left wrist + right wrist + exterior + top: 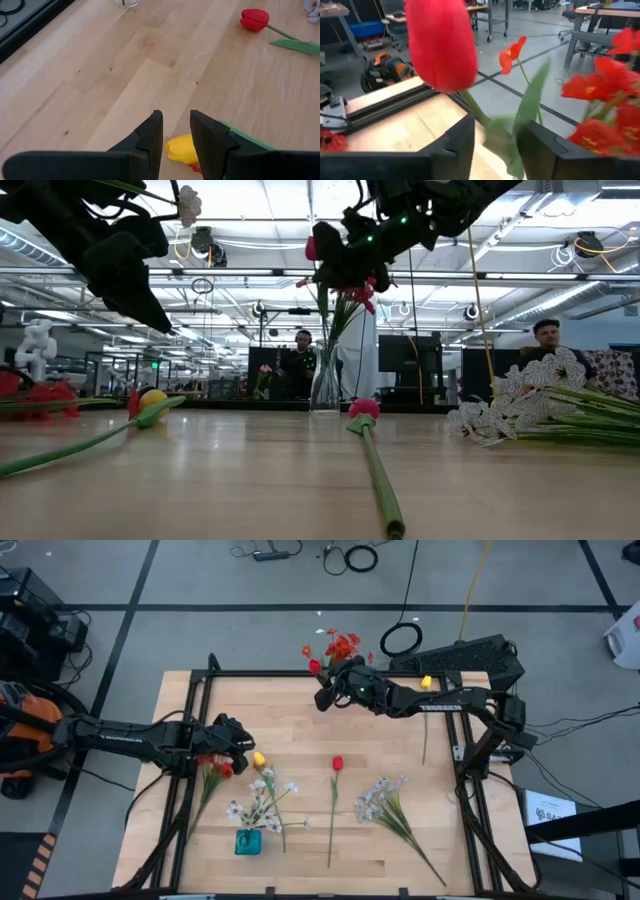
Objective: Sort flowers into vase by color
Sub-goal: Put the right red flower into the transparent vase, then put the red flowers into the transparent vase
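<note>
My right gripper (323, 697) is opening around a red tulip (441, 44), raised beside the clear glass vase (325, 385) at the table's far edge. That vase holds red flowers (343, 645). My left gripper (241, 746) hovers with a narrow gap between its fingers, right above a yellow tulip's head (181, 148) that lies on the table next to red flowers (214, 767). A second red tulip (337, 763) and a white spray (384, 798) lie flat. More white blossoms (262, 802) stand in a small teal vase (247, 842). Another yellow tulip (426, 683) lies at the far right. My right gripper is opening around the red tulip's green stem (476, 114) just under the bloom, with a leaf (532, 102) also between the two fingers. The bloom stands out beyond the fingertips, lifted clear of the table. The rest of the stem is hidden by the gripper.
A black frame (190, 720) runs round the wooden table top. Bare wood lies between the lying flowers in the middle of the table. Two people (545, 335) sit beyond the far edge in the low view. Cables lie on the floor behind the table.
</note>
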Available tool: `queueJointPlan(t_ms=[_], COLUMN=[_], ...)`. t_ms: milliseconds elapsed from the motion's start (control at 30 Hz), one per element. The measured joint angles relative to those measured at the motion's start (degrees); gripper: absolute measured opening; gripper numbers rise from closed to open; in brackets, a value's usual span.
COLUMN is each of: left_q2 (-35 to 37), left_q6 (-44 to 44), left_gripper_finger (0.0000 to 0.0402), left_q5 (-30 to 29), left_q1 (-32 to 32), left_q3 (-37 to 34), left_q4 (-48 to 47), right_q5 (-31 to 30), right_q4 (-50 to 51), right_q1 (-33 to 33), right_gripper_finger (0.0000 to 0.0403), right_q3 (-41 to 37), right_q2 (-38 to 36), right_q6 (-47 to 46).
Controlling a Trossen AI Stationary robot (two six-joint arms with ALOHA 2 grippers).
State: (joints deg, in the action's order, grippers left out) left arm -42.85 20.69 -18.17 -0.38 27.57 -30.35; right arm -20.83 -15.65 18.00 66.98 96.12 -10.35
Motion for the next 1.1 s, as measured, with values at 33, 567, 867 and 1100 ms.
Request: queueJointPlan(t_ms=[33, 567, 867, 1100], left_q2=[0.00, 0.02, -0.02, -3.29], left_q6=[0.02, 2.99, 3.20, 10.15], left_gripper_finger=[0.0105, 0.0105, 0.0105, 0.0105], left_q5=[0.00, -1.88, -1.95, -2.53], left_q1=[0.00, 0.00, -0.02, -0.11], left_q3=[0.00, 0.00, 0.41, 7.45], left_q4=[0.00, 0.02, -0.53, -7.06], right_q5=[-0.03, 3.02, 3.16, 3.27], right_q4=[1.58, 25.70, 43.55, 56.23], right_q1=[0.02, -2.49, -2.52, -2.80], right_gripper_finger=[0.0146, 0.0161, 0.0135, 0.0123], right_q3=[0.00, 0.00, 0.00, 0.00], right_q2=[-0.91, -15.92, -19.77, -19.77], right_q6=[-0.23, -5.49, -21.48, -27.77])
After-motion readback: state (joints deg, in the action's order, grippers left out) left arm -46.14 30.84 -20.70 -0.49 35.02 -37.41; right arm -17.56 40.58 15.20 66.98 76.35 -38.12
